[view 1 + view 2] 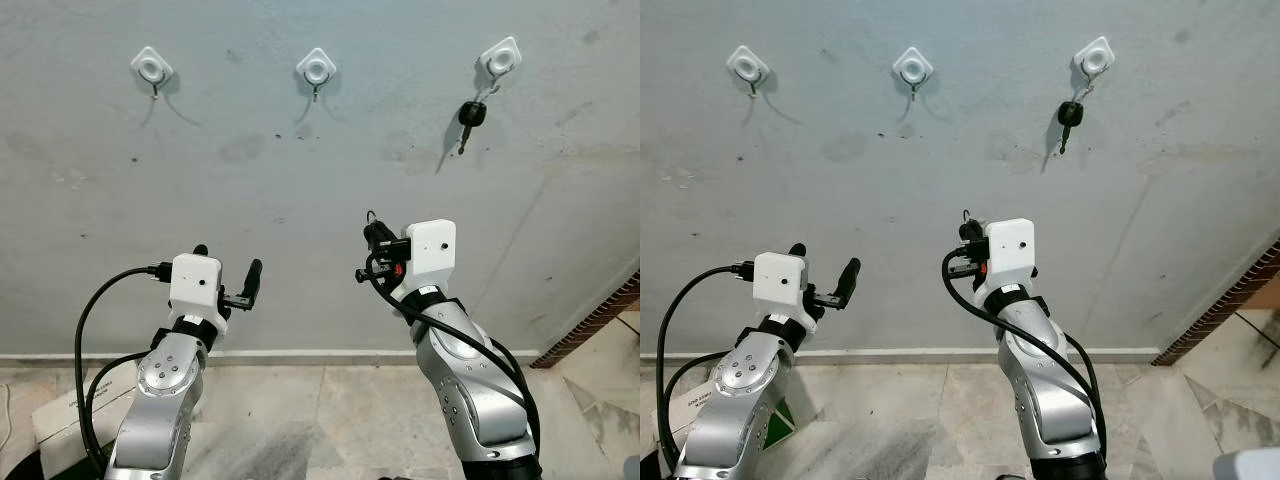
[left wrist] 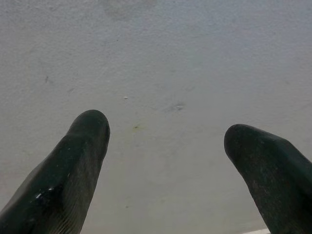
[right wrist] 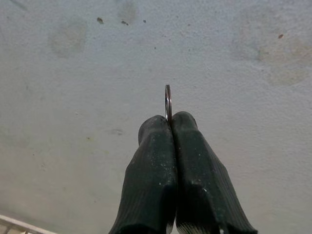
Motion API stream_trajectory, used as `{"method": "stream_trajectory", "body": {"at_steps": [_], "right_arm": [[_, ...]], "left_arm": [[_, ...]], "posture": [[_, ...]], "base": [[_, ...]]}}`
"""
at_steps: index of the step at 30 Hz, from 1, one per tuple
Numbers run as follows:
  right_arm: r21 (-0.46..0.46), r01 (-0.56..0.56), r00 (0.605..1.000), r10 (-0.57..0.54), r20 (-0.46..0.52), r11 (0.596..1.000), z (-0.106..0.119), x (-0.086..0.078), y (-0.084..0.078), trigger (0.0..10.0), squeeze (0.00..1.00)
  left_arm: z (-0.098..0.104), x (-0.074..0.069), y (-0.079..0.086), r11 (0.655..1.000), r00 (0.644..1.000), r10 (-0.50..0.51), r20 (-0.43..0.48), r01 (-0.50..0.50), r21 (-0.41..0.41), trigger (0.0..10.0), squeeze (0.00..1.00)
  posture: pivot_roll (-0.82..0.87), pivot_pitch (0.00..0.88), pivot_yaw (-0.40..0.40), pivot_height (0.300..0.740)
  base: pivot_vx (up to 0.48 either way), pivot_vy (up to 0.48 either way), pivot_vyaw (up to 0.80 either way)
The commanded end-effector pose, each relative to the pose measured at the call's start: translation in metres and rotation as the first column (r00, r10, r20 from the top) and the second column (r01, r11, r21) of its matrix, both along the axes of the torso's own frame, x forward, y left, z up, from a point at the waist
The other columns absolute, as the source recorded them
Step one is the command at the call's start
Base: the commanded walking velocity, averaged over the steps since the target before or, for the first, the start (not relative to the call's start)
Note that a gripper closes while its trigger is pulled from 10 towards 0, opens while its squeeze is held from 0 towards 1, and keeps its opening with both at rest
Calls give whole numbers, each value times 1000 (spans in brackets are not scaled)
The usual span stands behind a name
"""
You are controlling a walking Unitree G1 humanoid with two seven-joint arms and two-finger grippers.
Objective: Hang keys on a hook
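I am looking at a grey wall (image 1: 300,200) with three white hooks in a row near the top. The right hook (image 1: 499,58) already carries a black-headed key (image 1: 470,118) hanging straight down; the middle hook (image 1: 316,70) and the left hook (image 1: 152,67) are bare. My right gripper (image 3: 169,121) is raised in front of the wall, well below the hooks, its two black fingers pressed fully together on a thin metal key ring (image 3: 167,101). The ring stands edge-on between the fingertips, its long axis running along the fingers, with its free arc poking out past the tips towards the wall; whatever hangs from it is hidden. My left gripper (image 2: 165,131) hovers lower down with its fingers spread wide and nothing between them. To do this step well, I judge I should lift the right arm up towards the bare middle hook, turn the wrist so the ring's opening faces the prong, and pass the exposed arc over the tip before loosening the fingers. The risk is the ring slipping from so thin a pinch.
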State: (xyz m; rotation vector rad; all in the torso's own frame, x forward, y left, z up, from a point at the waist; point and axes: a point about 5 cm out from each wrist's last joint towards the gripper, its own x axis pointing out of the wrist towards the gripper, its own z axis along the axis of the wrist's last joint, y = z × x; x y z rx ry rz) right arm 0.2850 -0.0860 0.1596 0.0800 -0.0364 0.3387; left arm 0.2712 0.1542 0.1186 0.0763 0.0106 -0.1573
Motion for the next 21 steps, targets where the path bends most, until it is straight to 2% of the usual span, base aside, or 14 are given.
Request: {"method": "stream_trajectory", "body": {"at_steps": [1,7,15,21], "right_arm": [[18,-26,999,26,25,999,6,-3,2,10000,0],[28,-63,998,62,30,998,7,-4,5,10000,0],[25,-81,996,80,31,996,6,-4,9,10000,0],[6,-80,996,80,45,997,7,-8,3,10000,0]], "left_arm": [[7,-4,7,1000,999,14,32,-14,6,10000,0],[7,-8,15,1000,999,23,36,-24,17,10000,0],[7,-9,11,1000,999,9,39,-10,12,10000,0],[7,-10,10,1000,999,4,38,-5,7,10000,0]], "posture": [[56,100,58,740],[64,99,55,740],[62,94,52,740],[60,94,53,740]], "base": [[0,0,0],[0,0,0],[287,0,0],[349,0,0]]}}
